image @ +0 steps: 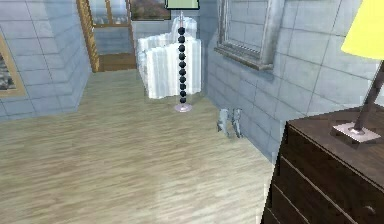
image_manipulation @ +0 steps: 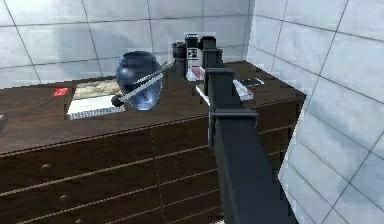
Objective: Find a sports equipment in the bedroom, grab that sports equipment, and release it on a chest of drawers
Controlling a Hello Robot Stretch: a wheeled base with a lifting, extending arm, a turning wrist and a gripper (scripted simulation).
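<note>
At the arm side view's bottom edge, the dark arm is rising past the drawer fronts of a dark brown chest of drawers and reaching out across its top. On that top, left of the arm, a flat book is lying with a small red thing just beside it. Next to the book a blue rounded shape, glassy-looking, is sitting on the wood; I cannot tell whether it is the sports equipment. The end effector is slanting its thin grey fingers across this shape. As the shape is resting on the top behind them, I cannot tell whether the end effector is holding anything. Farther out, the two white squares are standing at the arm's end, near the tiled wall.

In the forward view's lower right, the corner of a dark chest of drawers is showing, with a yellow-shaded lamp standing on it. Beyond, the wooden floor is stretching to a small grey thing by the wall. Farther still stands a floor lamp with a black beaded pole.
</note>
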